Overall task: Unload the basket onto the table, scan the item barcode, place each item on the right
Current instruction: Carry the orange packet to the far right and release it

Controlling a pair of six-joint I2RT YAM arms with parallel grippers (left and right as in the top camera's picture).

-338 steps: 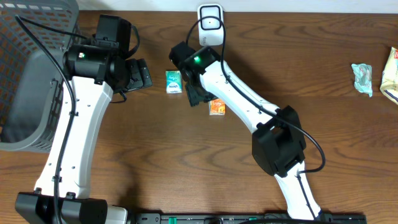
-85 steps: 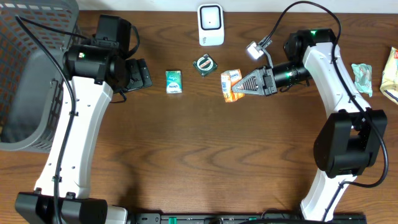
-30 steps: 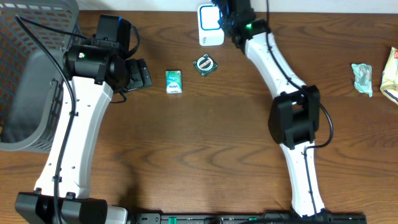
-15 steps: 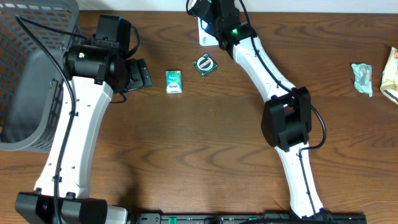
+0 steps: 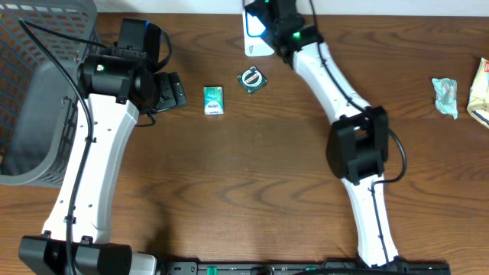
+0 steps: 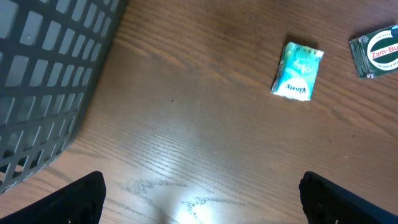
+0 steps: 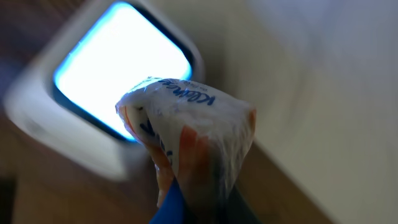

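My right gripper (image 7: 205, 202) is shut on an orange and white tissue packet (image 7: 186, 130) and holds it up close before the scanner's glowing window (image 7: 121, 68). From overhead, the right wrist (image 5: 276, 19) hangs over the white scanner (image 5: 254, 40) at the table's far edge and hides the packet. My left gripper (image 5: 164, 90) stands open with nothing in it, high over bare wood; its dark fingertips (image 6: 81, 199) show at the bottom corners of the left wrist view.
A green packet (image 5: 214, 100) (image 6: 297, 70) and a square Zam-Buk tin (image 5: 250, 79) (image 6: 376, 51) lie between the arms. A grey basket (image 5: 30, 84) (image 6: 50, 74) fills the left side. Two more packets (image 5: 445, 95) (image 5: 480, 92) sit at the far right edge.
My right gripper has carried the tissue packet from mid-table up to the scanner, and over the last second swung left, then slightly back right. The left arm has not moved.
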